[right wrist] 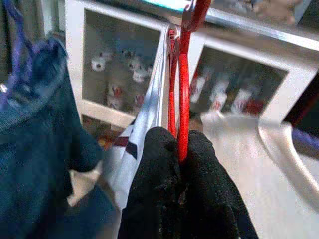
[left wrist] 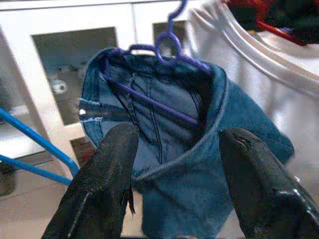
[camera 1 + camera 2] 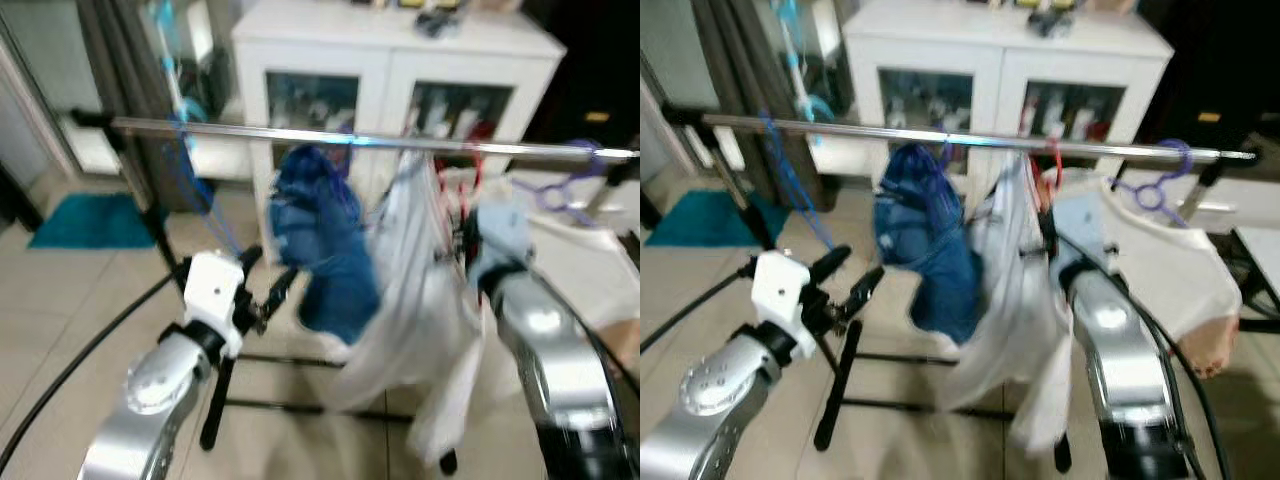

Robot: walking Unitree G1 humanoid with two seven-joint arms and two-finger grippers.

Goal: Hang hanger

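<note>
A silver clothes rail (image 3: 350, 138) runs across in front of me. A blue denim garment (image 3: 325, 240) hangs from it on a purple hanger (image 2: 169, 45). My left gripper (image 3: 268, 275) is open just left of the denim, its fingers (image 2: 107, 169) apart and holding nothing. My right gripper (image 1: 182, 164) is shut on the lower part of a red hanger (image 1: 183, 89) that carries a white garment (image 3: 405, 290). The red hanger's hook (image 3: 1055, 160) is up at the rail, right of the denim; I cannot tell whether it rests on the bar.
A white cabinet (image 3: 400, 60) with glass doors stands behind the rail. Another purple hanger (image 3: 1160, 185) holds a cream shirt (image 3: 1170, 270) at the rail's right end. A blue hanger dangles at the left. The rack's black leg (image 3: 215, 400) and a teal mat (image 3: 85, 220) are on the tiled floor.
</note>
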